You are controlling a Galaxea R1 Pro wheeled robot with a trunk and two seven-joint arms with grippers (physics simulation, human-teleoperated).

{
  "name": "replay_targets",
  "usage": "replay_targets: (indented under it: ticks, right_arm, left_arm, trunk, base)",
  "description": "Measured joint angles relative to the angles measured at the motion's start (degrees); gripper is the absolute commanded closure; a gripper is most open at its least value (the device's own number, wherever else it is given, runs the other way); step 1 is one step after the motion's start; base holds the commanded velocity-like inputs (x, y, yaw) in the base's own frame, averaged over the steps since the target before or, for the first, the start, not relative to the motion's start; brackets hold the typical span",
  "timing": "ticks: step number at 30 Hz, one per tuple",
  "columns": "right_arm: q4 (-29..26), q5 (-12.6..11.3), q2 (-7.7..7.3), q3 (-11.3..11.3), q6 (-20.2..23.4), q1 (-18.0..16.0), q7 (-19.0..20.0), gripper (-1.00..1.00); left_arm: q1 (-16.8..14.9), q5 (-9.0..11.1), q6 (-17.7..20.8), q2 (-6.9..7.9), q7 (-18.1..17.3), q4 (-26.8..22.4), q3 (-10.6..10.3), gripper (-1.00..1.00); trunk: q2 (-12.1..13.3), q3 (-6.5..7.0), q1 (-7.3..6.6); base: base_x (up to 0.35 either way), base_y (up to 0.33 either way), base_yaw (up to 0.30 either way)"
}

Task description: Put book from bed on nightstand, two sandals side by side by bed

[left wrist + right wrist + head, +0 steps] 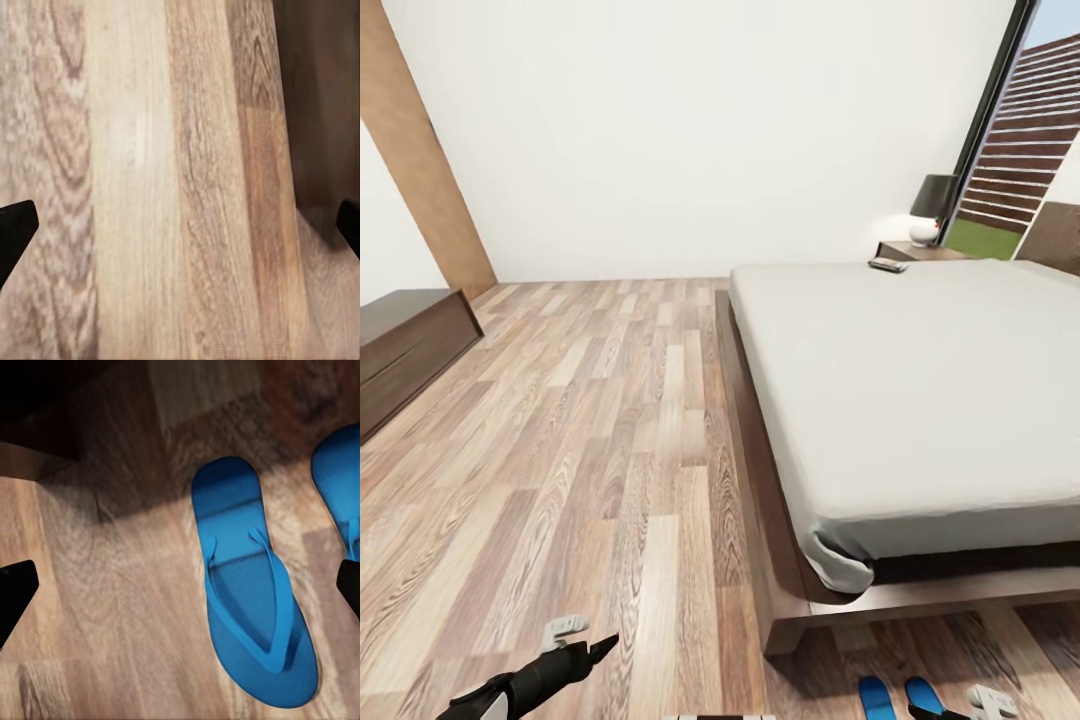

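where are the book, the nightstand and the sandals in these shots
book (887,265): head view, middle of its cover, at the bed's far edge
nightstand (908,250): head view, bare top beside the lamp
sandals (253,585): right wrist view, footbed of the fully visible one

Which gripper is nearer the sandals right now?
Right. The right gripper hangs open over the sandals on the floor by the bed's foot; the left gripper is off to their left over bare floor.

Wood-plank floor (610,450) carrying the bed (920,400) at right; two blue sandals (900,697) flat beside its near corner; book (887,265) at the mattress's far edge.
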Motion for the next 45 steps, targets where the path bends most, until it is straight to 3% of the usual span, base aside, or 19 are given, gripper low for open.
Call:
replay_targets:
  ticks: [17,19,21,23,24,25,27,33,45]
  right_arm:
    - [0.45,0.01,0.36,0.03,-0.05,0.0,-0.03,-1.0]
    - [1.45,0.08,1.29,0.07,-0.12,0.0,-0.09,-1.0]
    - [3.06,0.23,4.87,0.24,-0.17,0.01,-0.44,-1.0]
    - [3.51,0.24,7.45,0.11,-0.18,0.0,-0.84,-1.0]
    - [3.96,0.29,10.11,0.16,-0.19,0.01,-1.66,-1.0]
    - [4.19,0.31,11.55,0.13,-0.2,0.02,-2.25,-1.0]
    - [4.43,0.3,12.85,0.07,-0.2,0.02,-2.96,-1.0]
    - [4.57,0.3,13.73,0.09,-0.2,0.02,-3.43,-1.0]
    - [4.53,0.29,13.91,0.07,-0.2,0.02,-3.49,-1.0]
  left_arm:
    - [-0.01,-0.02,0.0,-0.03,0.0,0.01,-0.03,-1.0]
    - [-0.01,-0.06,-0.02,-0.28,0.1,0.05,-0.09,-1.0]
    - [0.0,-0.14,-0.06,-1.25,0.9,0.74,-0.13,-1.0]
    - [0.0,-0.18,-0.11,-1.9,1.64,1.21,-0.11,-1.0]
    - [0.01,-0.26,-0.35,-2.79,2.92,1.83,-0.16,-1.0]
    - [0.01,-0.27,-0.65,-3.4,3.78,2.27,-0.16,-1.0]
    - [0.07,-0.24,-1.69,-4.55,4.83,3.3,-0.18,-1.0]
    - [0.1,-0.3,-3.22,-7.0,5.53,5.23,-0.18,-1.0]
    - [0.11,-1.02,-3.34,-7.46,5.59,5.42,-0.16,-1.0]
  trunk:
    - [0.23,3.77,-0.44]
    - [0.26,4.21,-0.49]
    - [0.28,4.65,-0.54]
    - [0.31,5.1,-0.59]
    - [0.32,5.32,-0.62]
    - [0.34,5.54,-0.64]
    - [0.36,5.98,-0.69]
    - [0.52,7.31,-0.89]
    - [5.32,9.47,-3.52]
  base:
    - [0.0,0.0,0.0]
    - [0.0,0.0,0.0]
    - [0.0,0.0,0.0]
    - [0.0,0.0,0.0]
    - [0.0,0.0,0.0]
    - [0.0,0.0,0.0]
    - [0.0,0.0,0.0]
    - [0.0,0.0,0.0]
    - [0.0,0.0,0.0]
